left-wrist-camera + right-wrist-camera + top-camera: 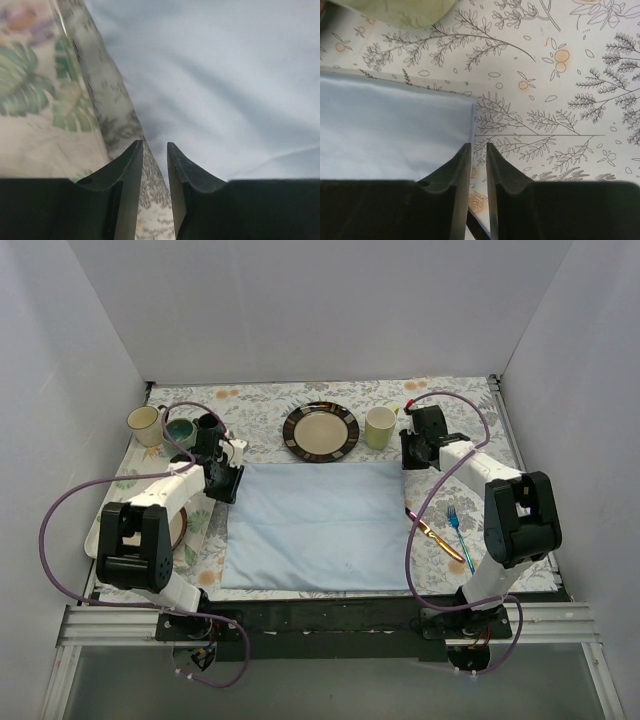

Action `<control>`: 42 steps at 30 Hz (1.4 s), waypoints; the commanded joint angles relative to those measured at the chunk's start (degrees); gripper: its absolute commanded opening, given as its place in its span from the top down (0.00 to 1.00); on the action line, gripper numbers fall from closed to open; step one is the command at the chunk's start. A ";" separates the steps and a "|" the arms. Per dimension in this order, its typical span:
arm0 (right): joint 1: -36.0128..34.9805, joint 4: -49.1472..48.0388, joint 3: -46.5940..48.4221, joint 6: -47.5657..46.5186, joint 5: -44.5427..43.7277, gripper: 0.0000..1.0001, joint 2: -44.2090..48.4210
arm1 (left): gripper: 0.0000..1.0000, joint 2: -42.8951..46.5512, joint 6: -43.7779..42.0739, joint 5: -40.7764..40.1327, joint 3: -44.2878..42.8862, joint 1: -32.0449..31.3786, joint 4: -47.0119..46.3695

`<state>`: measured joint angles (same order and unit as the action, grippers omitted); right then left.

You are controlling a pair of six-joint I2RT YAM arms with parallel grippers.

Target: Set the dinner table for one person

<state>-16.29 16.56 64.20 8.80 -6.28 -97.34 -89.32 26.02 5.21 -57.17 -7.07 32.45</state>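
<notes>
Table (255,402): covered in a white leaf-and-flower cloth; fills the work area in front of both arm bases.
Mat (320,525): plain light-blue cloth, lying flat on the middle of the table, with soft creases.
Left gripper (155,145): low over the far-left corner of the mat; fingers parted by a narrow gap, nothing between them.
Right gripper (478,145): low over the far-right corner of the mat; fingers parted by a narrow gap, nothing pinched; the mat's corner edge lies just beside the left finger.
Tray (35,100): printed with large green leaves; sits on the table just left of the mat, partly under the left arm.
Plate (320,430): dark rim, cream centre; on the table just beyond the far edge of the mat.
Green mug (380,427): upright, just right of the plate, near the right gripper.
Cream mug (144,425): upright at the far-left corner of the table.
Teal mug (180,432): just right of the cream mug.
Fork (458,525): blue; lies on the table right of the mat.
Gold utensil (440,540): lies between the fork and the mat; its type cannot be told.
</notes>
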 commanded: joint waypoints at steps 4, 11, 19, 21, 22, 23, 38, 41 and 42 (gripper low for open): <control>0.65 -5.04 2.76 1.75 5.84 0.54 -2.32 | 0.75 6.70 -2.47 2.95 5.75 0.22 6.13; 2.32 -5.48 5.23 4.73 5.41 0.61 -7.68 | 0.76 6.97 -3.08 4.11 11.46 -0.13 8.35; 3.99 -5.57 4.09 5.35 3.56 0.62 -8.22 | 0.75 6.35 -2.11 0.15 12.26 -0.22 6.22; 3.99 -4.87 4.78 4.92 1.46 0.62 -6.56 | 0.73 7.49 -2.29 -0.55 11.29 -0.22 7.27; 4.08 -4.43 5.14 4.57 0.84 0.61 -5.85 | 0.70 7.84 -2.64 -0.55 9.63 -0.22 7.89; 3.99 -4.08 5.40 4.39 -0.73 0.59 -5.06 | 0.67 8.37 -2.99 0.14 8.75 -0.22 9.29; 3.02 -6.10 -3.72 3.86 -1.01 0.52 19.62 | 0.12 -11.20 24.15 19.92 -21.91 -0.40 -14.34; 2.85 -5.14 -5.22 3.95 -0.05 0.52 23.41 | 0.12 -22.54 28.99 19.40 -31.93 -0.40 -12.76; 2.76 -4.96 -6.36 4.21 0.13 0.52 24.29 | 0.12 -24.92 29.69 19.40 -36.57 -0.40 -12.24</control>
<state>-13.15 11.75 60.55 13.23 -7.14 -76.90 -104.18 46.68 22.28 -84.55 -7.35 20.38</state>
